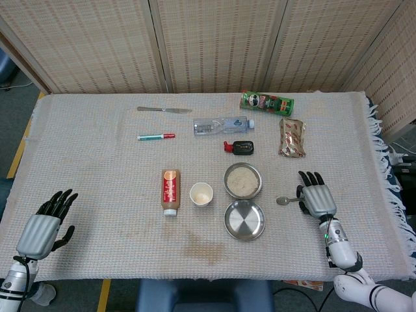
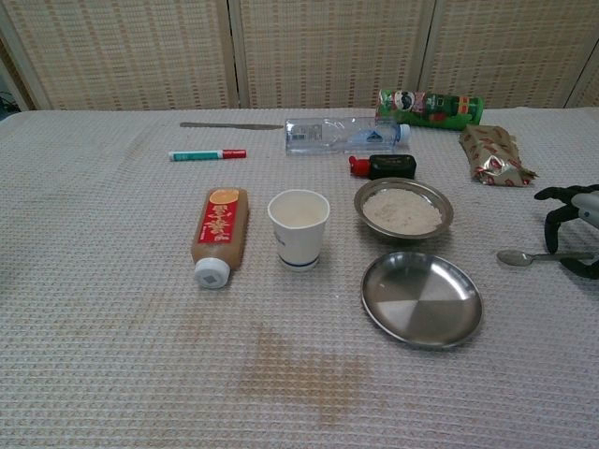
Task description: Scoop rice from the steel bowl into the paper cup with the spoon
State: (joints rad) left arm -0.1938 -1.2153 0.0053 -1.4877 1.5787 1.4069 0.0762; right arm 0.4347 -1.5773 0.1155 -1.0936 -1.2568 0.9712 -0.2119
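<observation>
A steel bowl (image 1: 243, 180) (image 2: 403, 209) filled with white rice stands right of the white paper cup (image 1: 201, 194) (image 2: 299, 228). The metal spoon (image 1: 286, 200) (image 2: 533, 256) lies flat on the cloth to the right of the bowl, its bowl end pointing left. My right hand (image 1: 316, 195) (image 2: 571, 224) rests on the cloth at the spoon's handle with fingers spread, holding nothing. At the near left corner my left hand (image 1: 45, 224) rests open on the cloth, far from everything.
An empty steel plate (image 1: 244, 220) (image 2: 421, 298) lies in front of the rice bowl. A sauce bottle (image 1: 170, 191) lies left of the cup. Further back are a water bottle (image 1: 223, 125), a chips can (image 1: 266, 102), a snack packet (image 1: 292, 137), a marker (image 1: 156, 136) and a knife (image 1: 163, 109).
</observation>
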